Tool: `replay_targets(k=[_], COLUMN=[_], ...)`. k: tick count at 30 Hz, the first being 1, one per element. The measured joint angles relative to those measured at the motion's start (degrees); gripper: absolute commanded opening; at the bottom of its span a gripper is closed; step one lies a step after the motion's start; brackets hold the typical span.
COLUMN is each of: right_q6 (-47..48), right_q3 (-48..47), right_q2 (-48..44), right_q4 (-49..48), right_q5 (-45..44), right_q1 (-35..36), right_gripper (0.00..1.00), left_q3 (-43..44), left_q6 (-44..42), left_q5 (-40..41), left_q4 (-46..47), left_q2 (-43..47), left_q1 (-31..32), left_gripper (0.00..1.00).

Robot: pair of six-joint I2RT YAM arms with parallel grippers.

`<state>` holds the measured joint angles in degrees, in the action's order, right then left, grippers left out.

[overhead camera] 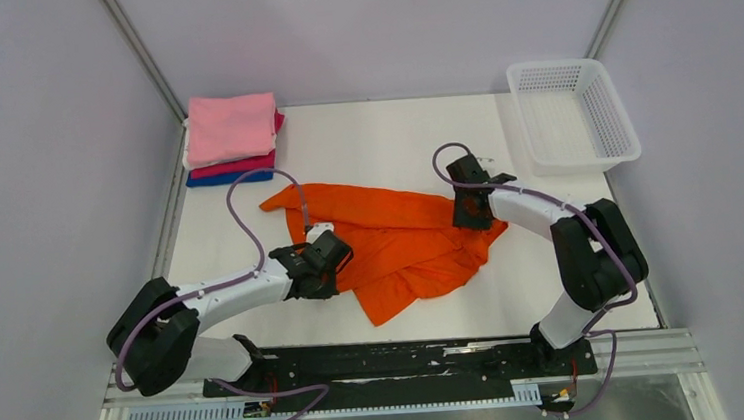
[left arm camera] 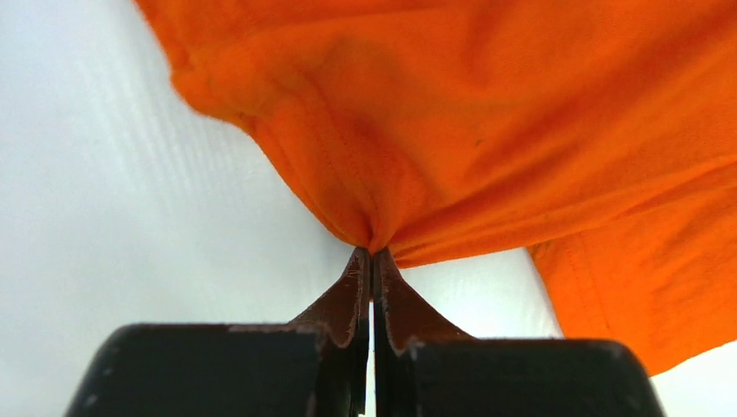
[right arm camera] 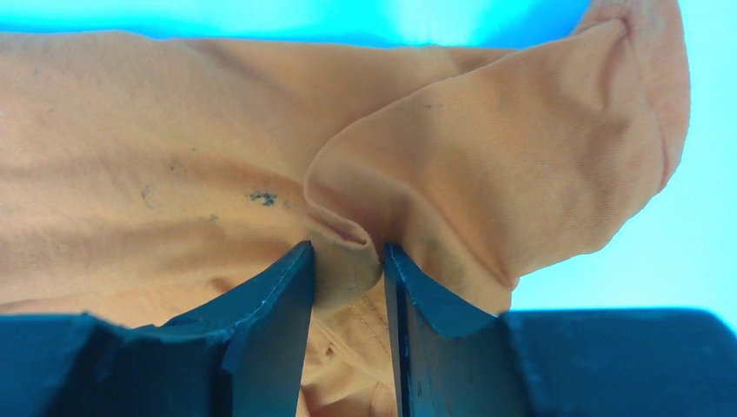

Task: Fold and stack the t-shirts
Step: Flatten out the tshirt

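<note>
The bright orange t-shirt lies crumpled in the middle of the white table. My left gripper is at the shirt's left edge. In the left wrist view it is shut tight on a pinch of orange cloth. My right gripper points down at the shirt's right edge. In the right wrist view it stands narrowly apart, with a rolled fold of the speckled shirt held between the fingers. A stack of folded tees, pink on top of white, magenta and blue, sits at the back left.
A white plastic mesh basket stands at the back right corner. Grey walls close in the table on both sides and at the back. The arm bases and a black rail run along the near edge.
</note>
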<state>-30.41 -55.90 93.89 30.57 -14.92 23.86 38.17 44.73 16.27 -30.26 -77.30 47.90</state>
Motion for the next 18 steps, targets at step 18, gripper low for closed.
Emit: replay_targets(k=[18], right_q6=[-1.0], right_q3=[4.9], right_q2=[-23.1], right_q4=[0.5], right_q5=[0.7], right_q1=[-3.1], right_gripper=[0.0], left_q3=[-0.3], left_q6=[0.8], left_q5=[9.4], left_q4=[-5.3], left_q2=[17.2], left_q1=[0.0], left_gripper=[0.0])
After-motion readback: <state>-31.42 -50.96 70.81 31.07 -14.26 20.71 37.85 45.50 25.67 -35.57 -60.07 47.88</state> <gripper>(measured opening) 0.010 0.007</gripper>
